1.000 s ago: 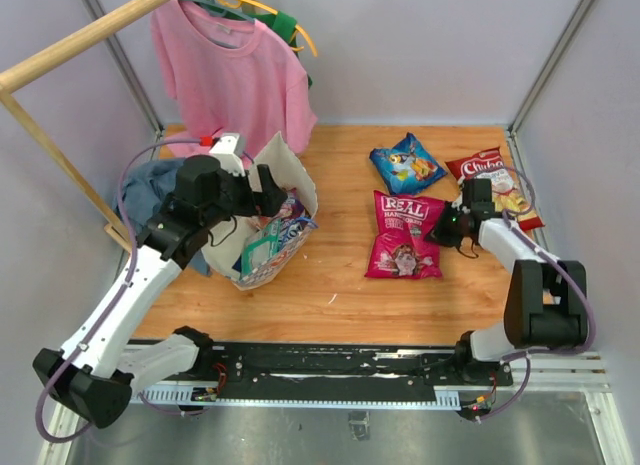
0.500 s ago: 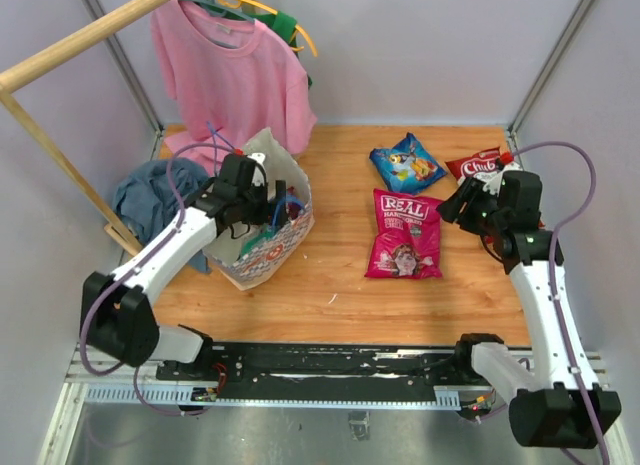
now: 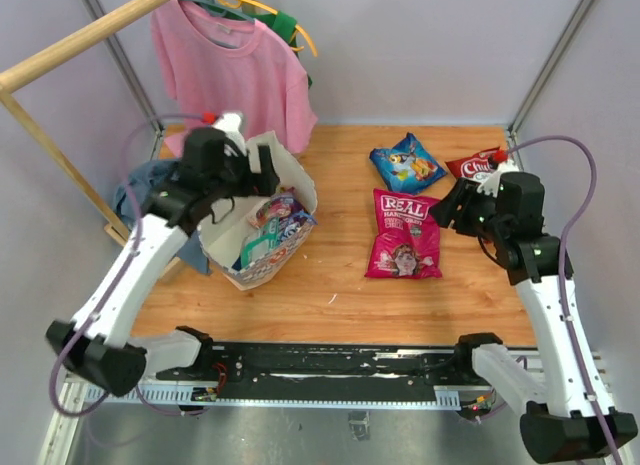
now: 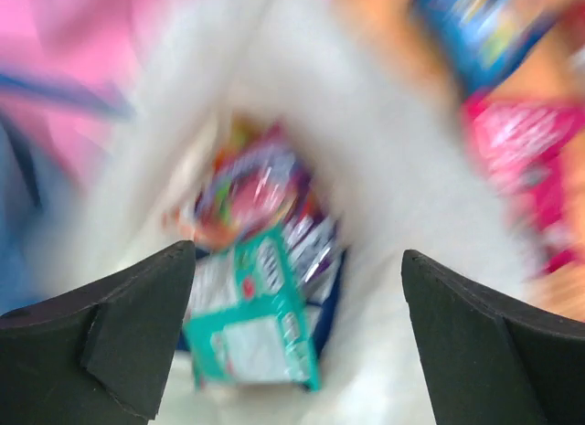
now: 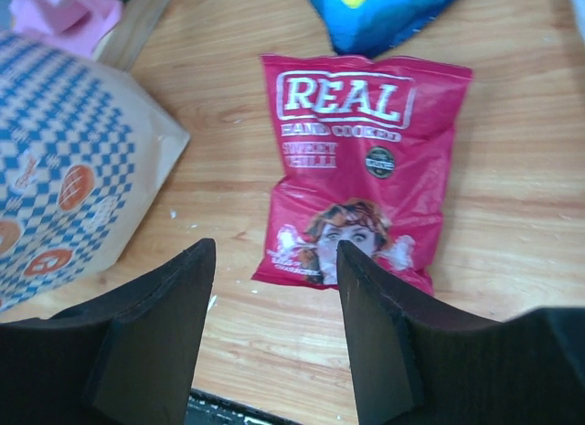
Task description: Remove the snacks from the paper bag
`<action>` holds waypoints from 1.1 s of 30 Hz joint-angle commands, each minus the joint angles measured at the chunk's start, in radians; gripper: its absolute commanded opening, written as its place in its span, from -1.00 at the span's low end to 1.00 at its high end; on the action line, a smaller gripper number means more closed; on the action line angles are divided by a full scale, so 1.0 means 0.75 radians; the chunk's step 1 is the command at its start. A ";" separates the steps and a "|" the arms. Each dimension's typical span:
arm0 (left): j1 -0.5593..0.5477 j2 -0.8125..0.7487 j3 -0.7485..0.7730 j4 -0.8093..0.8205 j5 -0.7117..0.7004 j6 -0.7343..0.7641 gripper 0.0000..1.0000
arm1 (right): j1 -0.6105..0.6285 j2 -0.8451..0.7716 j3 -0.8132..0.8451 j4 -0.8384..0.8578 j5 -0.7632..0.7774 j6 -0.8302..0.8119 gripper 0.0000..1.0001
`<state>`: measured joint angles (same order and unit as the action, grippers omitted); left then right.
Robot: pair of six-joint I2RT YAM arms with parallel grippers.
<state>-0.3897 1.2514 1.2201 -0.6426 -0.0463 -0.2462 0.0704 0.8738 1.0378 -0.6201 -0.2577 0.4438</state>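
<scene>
The paper bag (image 3: 262, 270) stands on the wooden table, mouth up, showing its checkered side (image 5: 64, 169). Inside it are a teal packet (image 3: 258, 250) (image 4: 256, 324) and a purple and multicoloured packet (image 3: 285, 213) (image 4: 256, 183). My left gripper (image 3: 255, 175) (image 4: 297, 260) hovers over the bag's mouth, wide open and empty; its view is blurred. On the table lie a blue bag (image 3: 405, 163) (image 5: 384, 14), the pink-red "REAL" bag (image 3: 405, 235) (image 5: 366, 160) and the red "Chiba" chips (image 3: 470, 165), partly behind my right arm. My right gripper (image 3: 455, 210) (image 5: 274, 251) hangs open above the table beside the "REAL" bag, holding nothing.
A pink T-shirt (image 3: 235, 75) hangs from a wooden rail (image 3: 80, 45) at the back left. A blue-grey cloth (image 3: 140, 185) lies left of the paper bag. Metal frame posts and grey walls close in the table on three sides.
My right gripper went from shut beside the "Chiba" chips to open and rose above the table. My left arm dipped into the bag's mouth and drew back above its rim.
</scene>
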 commanded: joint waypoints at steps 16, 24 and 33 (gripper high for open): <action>0.366 -0.367 -0.114 -0.051 -0.098 0.048 0.99 | 1.484 0.671 0.970 -0.008 1.216 -0.509 0.44; 0.370 -0.231 -0.140 -0.004 -0.017 0.043 0.98 | 1.520 0.815 1.201 0.060 1.117 -0.591 0.51; 0.369 -0.253 -0.258 0.081 0.214 0.055 0.01 | 1.479 0.931 1.382 0.057 1.056 -0.719 0.63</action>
<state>-0.1192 1.0805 1.0595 -0.6289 0.0227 -0.2138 1.1995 1.5284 2.0068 -0.5938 0.5514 -0.0315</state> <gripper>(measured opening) 0.601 0.805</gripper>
